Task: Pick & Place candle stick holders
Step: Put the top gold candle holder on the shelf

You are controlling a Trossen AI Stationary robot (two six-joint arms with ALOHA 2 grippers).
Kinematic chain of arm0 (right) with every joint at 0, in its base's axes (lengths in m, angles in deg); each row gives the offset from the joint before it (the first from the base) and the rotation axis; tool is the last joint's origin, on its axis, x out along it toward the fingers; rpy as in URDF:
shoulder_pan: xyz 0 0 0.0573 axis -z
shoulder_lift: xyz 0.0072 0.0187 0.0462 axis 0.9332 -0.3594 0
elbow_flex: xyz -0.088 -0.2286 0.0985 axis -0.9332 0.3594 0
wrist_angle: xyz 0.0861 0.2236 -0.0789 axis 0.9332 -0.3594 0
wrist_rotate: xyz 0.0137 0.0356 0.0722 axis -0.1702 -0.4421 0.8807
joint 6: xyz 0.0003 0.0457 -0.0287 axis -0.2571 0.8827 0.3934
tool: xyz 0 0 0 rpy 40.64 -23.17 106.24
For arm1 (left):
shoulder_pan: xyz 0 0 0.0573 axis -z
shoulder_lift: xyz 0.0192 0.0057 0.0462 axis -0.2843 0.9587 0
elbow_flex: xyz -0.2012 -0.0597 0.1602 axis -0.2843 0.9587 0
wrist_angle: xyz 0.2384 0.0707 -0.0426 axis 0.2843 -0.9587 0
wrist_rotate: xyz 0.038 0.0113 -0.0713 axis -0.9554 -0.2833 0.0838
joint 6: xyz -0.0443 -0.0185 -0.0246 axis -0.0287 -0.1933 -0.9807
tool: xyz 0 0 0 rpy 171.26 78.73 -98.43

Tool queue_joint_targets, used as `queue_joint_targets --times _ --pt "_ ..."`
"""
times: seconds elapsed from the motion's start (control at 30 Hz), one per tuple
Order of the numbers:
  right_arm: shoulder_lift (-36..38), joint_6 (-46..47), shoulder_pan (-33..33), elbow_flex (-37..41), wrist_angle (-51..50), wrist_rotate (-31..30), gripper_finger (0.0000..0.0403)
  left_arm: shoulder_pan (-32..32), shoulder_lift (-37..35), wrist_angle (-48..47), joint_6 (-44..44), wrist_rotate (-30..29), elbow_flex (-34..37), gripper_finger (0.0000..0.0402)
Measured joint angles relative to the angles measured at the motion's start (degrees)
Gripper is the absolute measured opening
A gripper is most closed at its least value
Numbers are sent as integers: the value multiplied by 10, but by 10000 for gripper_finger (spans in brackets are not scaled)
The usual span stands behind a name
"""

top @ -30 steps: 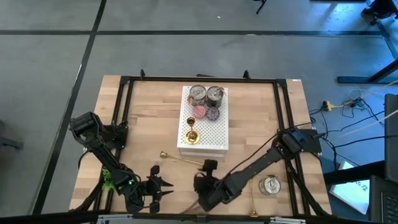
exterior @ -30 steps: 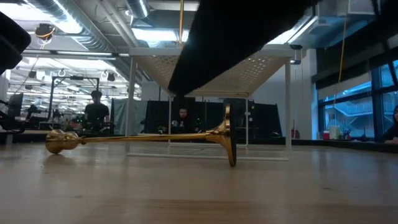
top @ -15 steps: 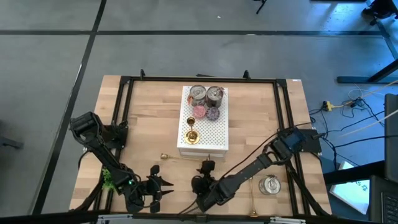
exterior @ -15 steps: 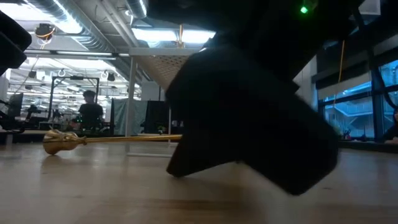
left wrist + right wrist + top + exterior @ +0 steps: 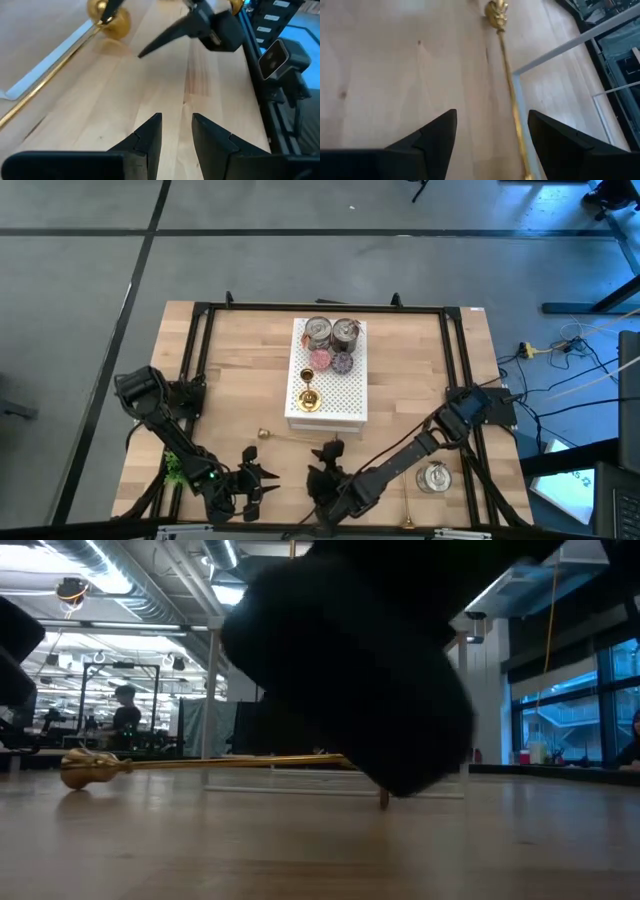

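Note:
A gold candle stick holder (image 5: 290, 437) lies on its side on the wood table, cup end (image 5: 496, 11) toward the left and stem (image 5: 200, 762) level. My right gripper (image 5: 492, 117) is open and low over its base end (image 5: 107, 21), one finger on each side of the stem. A second holder (image 5: 308, 398) stands upright on the white perforated stand (image 5: 350, 405). A third thin one (image 5: 407, 505) lies near the front edge. My left gripper (image 5: 176, 120) waits at the near left, slightly open with nothing in it. My right gripper stands astride the lying holder's stem (image 5: 519, 127) near its base end, coming slanting down from the near right, fingers along the stem. One finger (image 5: 555, 140) lies close beside the stem. Whether it touches the stem I cannot tell.
On the stand's far half sit two silver tins (image 5: 332, 332) and pink and purple discs (image 5: 331, 361). Another silver tin (image 5: 433, 477) rests at the near right. A black frame (image 5: 200, 360) runs round the table. People sit far behind in the low view.
My right gripper has come down toward the table and a little toward the near left, over the lying holder's base end, rolling as it went. It now blocks that end in the low view. The holder still lies on its side.

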Motion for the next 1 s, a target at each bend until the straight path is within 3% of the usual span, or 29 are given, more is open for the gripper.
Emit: queue_joint_targets --times 0.2,0.57,0.7,1.0 --pt "0 3 25 0 -20 21 247 0 4 19 8 1 0 102" --pt "2 140 69 -1 -65 164 238 0 4 21 14 1 0 102" --pt "4 165 66 -2 -71 171 192 0 4 21 14 1 0 102" --pt "2 192 46 -27 -53 251 30 0 4 17 15 1 0 102"
